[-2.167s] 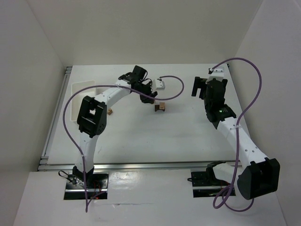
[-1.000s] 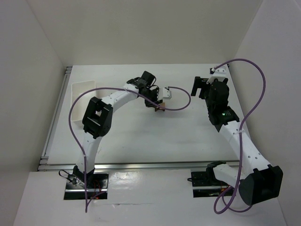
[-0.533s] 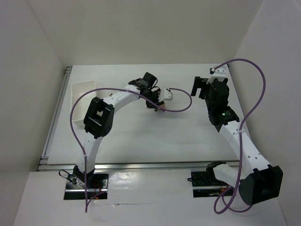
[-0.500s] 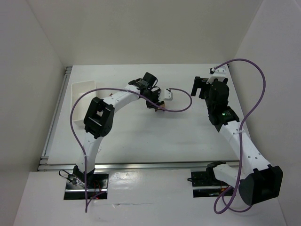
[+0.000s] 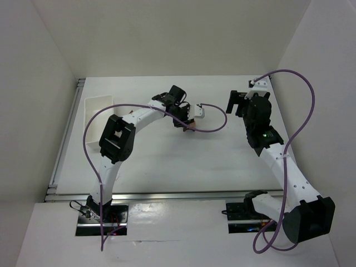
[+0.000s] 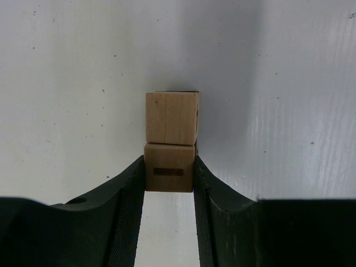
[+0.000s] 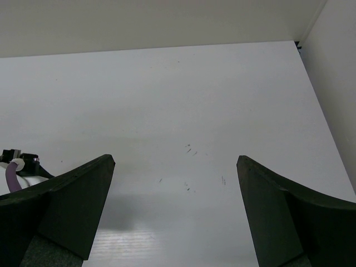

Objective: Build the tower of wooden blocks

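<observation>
In the left wrist view my left gripper is shut on a light tan cube with a small dark mark on its face. A second tan cube sits just beyond it, touching it, with a thin dark edge showing at its right side. From above, the left gripper points down at mid-table over a brown block that is mostly hidden. The right gripper hovers at the back right, and its jaws stand wide open over bare table.
A white tray stands at the back left of the table. Purple cables loop off both arms. White walls close the table in at the back and on the right.
Since the earliest frame my left arm has swung right and down onto the blocks at mid-table. Over the last second it has barely shifted. The right arm has stayed still.
</observation>
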### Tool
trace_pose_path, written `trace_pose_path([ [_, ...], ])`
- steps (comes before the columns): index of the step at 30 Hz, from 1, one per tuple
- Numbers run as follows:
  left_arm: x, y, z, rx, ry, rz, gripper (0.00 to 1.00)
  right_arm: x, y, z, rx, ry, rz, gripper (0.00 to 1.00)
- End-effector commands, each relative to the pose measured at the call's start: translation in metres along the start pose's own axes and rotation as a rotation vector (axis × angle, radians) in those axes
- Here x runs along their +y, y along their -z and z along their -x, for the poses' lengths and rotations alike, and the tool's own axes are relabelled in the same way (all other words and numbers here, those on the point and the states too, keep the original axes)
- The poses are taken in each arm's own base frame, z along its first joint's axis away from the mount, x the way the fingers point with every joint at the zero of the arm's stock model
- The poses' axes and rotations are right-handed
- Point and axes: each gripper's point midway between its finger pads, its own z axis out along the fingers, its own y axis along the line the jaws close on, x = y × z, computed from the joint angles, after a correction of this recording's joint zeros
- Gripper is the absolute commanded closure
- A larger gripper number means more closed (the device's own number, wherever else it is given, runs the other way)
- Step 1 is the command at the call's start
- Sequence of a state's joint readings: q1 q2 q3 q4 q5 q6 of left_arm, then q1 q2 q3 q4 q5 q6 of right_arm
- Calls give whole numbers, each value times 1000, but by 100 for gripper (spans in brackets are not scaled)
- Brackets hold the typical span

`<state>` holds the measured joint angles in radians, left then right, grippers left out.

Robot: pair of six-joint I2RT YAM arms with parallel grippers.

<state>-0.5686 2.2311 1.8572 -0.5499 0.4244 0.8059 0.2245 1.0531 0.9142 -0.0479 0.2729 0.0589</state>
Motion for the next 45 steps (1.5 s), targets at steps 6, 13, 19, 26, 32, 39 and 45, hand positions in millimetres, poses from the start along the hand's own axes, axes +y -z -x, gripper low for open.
trace_pose_path([
  [6, 0, -8, 4, -20, -5, -12, 100, -2, 5, 20, -63, -27, 0, 0],
  [13, -4, -10, -7, 15, -13, -19, 100, -2, 7, 22, -72, -30, 0, 0],
  [19, -6, -8, -8, 22, -16, -28, 100, -2, 10, 25, -81, -32, 1, 0],
  [26, -12, -9, -7, 31, -24, -47, 91, -3, 9, 21, -72, -30, 0, 0],
  [32, -14, -9, -8, 36, -20, -54, 81, -4, 9, 21, -73, -30, -9, 0],
  [39, -14, -9, -8, 36, -20, -54, 76, -4, 9, 21, -73, -30, -9, 0],
  [45, -13, -7, -7, 36, -20, -54, 68, -5, 11, 24, -82, -32, -8, 0],
])
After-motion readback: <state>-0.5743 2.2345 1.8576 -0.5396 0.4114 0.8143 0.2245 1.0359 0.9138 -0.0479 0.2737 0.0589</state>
